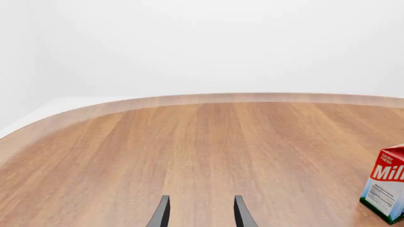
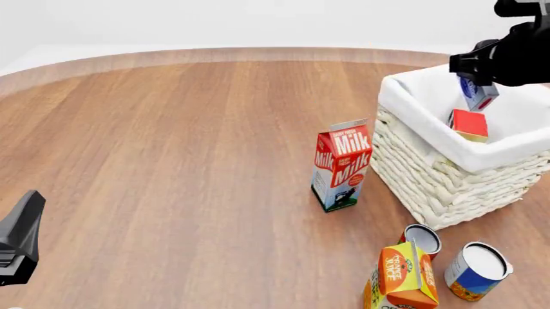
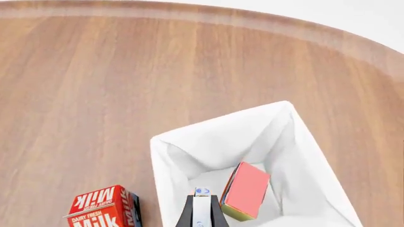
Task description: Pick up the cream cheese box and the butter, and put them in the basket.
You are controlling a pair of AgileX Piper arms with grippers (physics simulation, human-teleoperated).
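Front view, butter (image 2: 469, 124) inside basket (image 2: 447, 174), right tool (image 2: 478, 92) seemingly clamping cream cheese box (image 2: 478, 96) above it, left tool (image 1: 200, 213) parted, empty

The basket (image 2: 447, 187) sits at the right of the worktop (image 2: 172, 161), with the butter (image 2: 469, 125) inside it. The cream cheese box (image 2: 478, 94) hangs above the basket's far part in the right claw (image 2: 475, 87). The milk carton (image 2: 342, 165) stands just left of the basket. Two cans (image 2: 477, 271) and the juice carton (image 2: 402, 277) sit nearer, right. The left claw (image 2: 19, 235) is near left.
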